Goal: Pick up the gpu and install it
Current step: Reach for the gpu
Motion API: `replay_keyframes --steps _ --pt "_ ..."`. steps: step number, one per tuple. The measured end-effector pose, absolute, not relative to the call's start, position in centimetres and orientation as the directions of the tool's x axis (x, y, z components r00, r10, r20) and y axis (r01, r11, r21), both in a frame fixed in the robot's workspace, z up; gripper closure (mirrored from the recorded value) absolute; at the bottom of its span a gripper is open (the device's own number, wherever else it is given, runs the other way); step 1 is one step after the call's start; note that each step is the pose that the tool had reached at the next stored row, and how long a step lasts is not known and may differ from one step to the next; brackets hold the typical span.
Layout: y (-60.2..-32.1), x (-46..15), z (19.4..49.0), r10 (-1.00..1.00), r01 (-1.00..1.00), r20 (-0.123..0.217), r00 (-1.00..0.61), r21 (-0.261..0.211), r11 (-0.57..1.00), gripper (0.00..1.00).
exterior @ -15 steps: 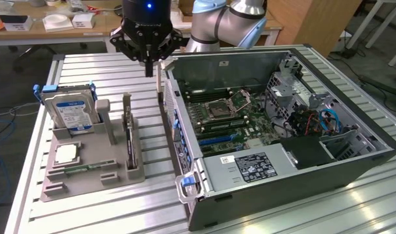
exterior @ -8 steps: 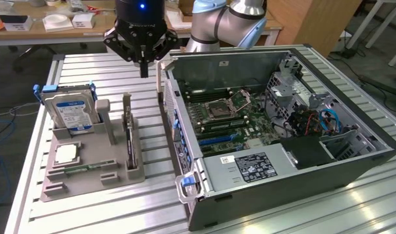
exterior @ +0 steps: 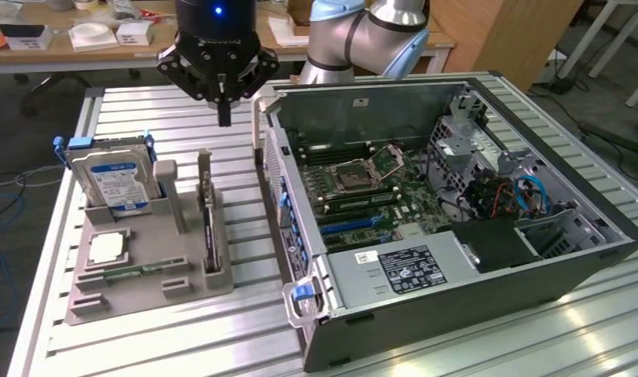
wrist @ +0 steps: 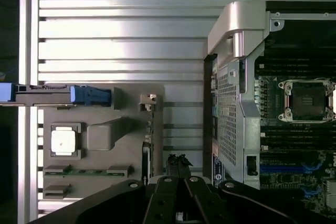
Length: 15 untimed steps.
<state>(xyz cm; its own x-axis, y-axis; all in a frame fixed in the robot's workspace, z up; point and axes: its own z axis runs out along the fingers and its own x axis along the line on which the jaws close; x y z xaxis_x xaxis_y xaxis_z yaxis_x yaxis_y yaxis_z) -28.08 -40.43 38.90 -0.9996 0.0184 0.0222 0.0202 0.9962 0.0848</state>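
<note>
The gpu (exterior: 207, 214) stands on edge in a slot of the grey holder (exterior: 141, 294), a thin dark card with its silver bracket at the far end. In the wrist view the gpu (wrist: 146, 153) appears as a narrow dark strip, its bracket end being the small metal piece further along. My gripper (exterior: 225, 118) hangs above the table beside the holder's right edge, well clear of the card. Its fingers are shut with nothing between them. In the wrist view the gripper (wrist: 178, 163) hovers just beside the card's edge, between the holder and the computer case.
The open computer case (exterior: 570, 259) lies at the exterior view's right, motherboard (exterior: 366, 192) exposed. In the holder are a silver hard drive (exterior: 115, 179) with blue rails, a processor (exterior: 108, 247) and a green memory stick (exterior: 141, 272). Slatted metal table (exterior: 172, 110); cluttered desk behind.
</note>
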Motion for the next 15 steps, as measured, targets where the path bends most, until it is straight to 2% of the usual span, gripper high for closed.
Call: replay_keyframes --steps 15 --pt "-40.6 -29.8 38.8 0.018 0.020 0.023 -1.000 0.085 0.996 0.90"
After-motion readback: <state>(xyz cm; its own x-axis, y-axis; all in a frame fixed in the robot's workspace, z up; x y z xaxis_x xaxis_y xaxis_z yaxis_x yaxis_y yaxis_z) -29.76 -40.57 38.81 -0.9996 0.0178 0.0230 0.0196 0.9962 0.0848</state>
